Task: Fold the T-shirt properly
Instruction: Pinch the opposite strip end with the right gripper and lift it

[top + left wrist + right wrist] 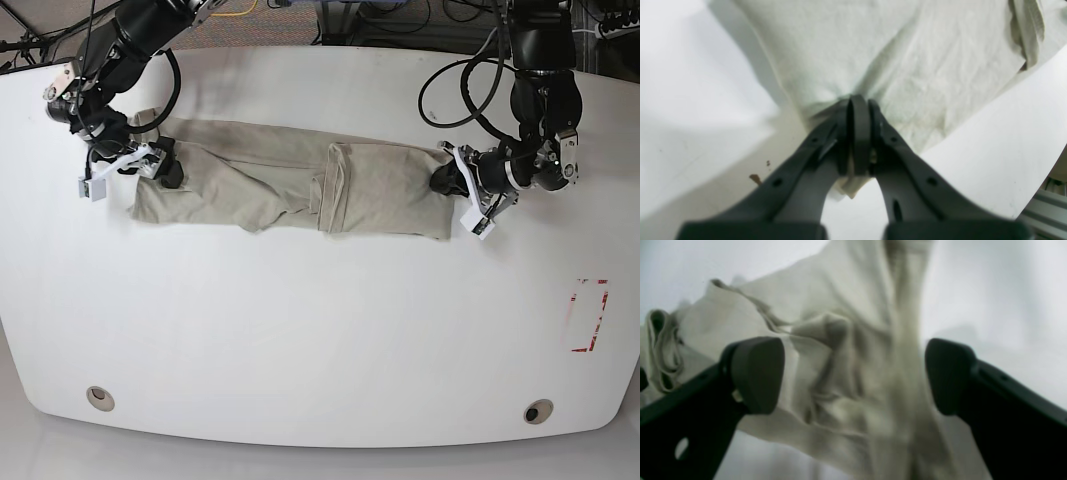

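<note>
T-shirt point(290, 188) stretched lengthwise across the white counter point(320, 330), long axis side to side. Left pincer point(858, 106) clamped on one end; right pincer point(853, 373) spread wide over the other, bunched end.

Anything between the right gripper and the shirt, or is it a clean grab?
Nothing visible in the way. The right gripper is open with T-shirt fabric bunched between its fingers. The left gripper is already shut on the shirt's other end.
</note>
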Robot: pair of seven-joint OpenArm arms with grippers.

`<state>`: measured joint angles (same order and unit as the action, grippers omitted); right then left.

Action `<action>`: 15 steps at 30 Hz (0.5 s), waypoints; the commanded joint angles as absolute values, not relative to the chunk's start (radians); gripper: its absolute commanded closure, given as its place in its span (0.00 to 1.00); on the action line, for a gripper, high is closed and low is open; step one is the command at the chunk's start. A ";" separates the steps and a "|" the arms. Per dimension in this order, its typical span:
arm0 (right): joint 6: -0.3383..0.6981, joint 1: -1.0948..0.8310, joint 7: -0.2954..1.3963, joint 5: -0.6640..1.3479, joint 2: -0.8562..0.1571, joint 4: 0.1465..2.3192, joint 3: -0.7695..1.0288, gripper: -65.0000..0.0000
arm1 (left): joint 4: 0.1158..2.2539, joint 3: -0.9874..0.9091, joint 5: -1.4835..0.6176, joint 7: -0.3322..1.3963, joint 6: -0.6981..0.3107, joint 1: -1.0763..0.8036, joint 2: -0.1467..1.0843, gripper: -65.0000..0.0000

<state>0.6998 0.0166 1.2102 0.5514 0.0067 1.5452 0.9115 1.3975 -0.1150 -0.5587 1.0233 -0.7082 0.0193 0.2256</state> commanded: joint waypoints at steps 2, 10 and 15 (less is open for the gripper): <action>0.698 -0.001 1.219 0.538 0.039 1.550 0.900 0.01 | 1.395 -0.116 -0.487 1.078 -0.698 0.019 0.240 1.00; 0.698 -0.005 1.196 0.532 0.065 1.546 0.866 0.40 | 1.397 -0.116 -0.487 1.078 -0.698 0.008 0.240 1.00; 0.698 -0.005 1.176 0.532 0.065 1.547 0.835 0.84 | 1.397 -0.114 -0.486 1.078 -0.698 0.008 0.240 1.00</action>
